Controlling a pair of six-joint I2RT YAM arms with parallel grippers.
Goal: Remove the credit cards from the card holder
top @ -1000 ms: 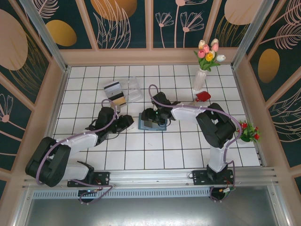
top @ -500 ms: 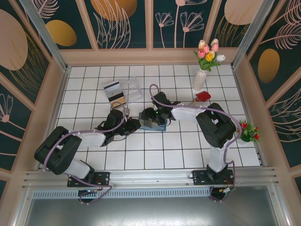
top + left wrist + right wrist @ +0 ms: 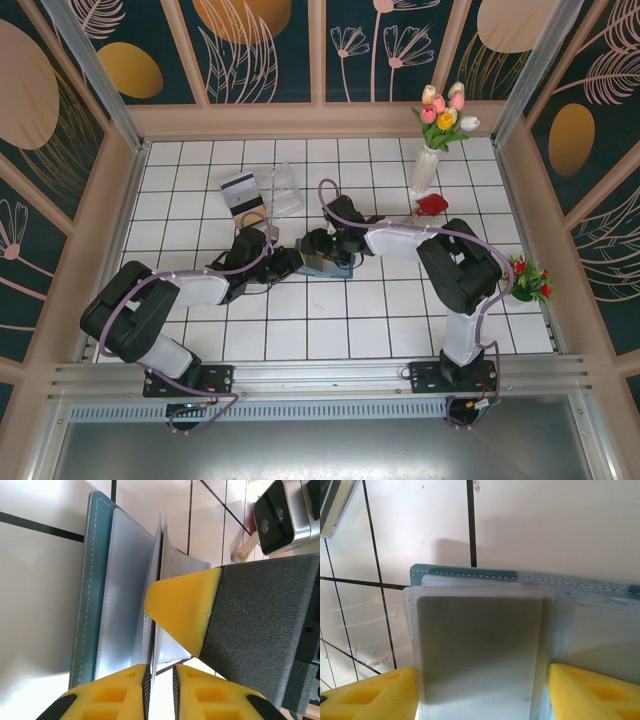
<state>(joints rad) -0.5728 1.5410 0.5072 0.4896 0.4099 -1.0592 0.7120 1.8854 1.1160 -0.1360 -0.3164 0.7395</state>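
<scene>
Risk of nipping clear sleeve instead of credit card, dragging card holder: left pincer narrow at sleeve edges, grip unclear; right pincer wide astride holder.

Matt teal leather-look cover, white-stitched, on the card holder; glossy clear plastic sleeves; matt yellow foam-like fingertips; smooth glossy white tiled table.

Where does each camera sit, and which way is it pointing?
Top external: above and behind, looking down at the tiled table; both arms show.
Left wrist: on the left arm, looking past its yellow fingers at the card holder.
Right wrist: on the right arm, facing the holder's clear sleeve between its yellow fingers.
Shared: the card holder.
</scene>
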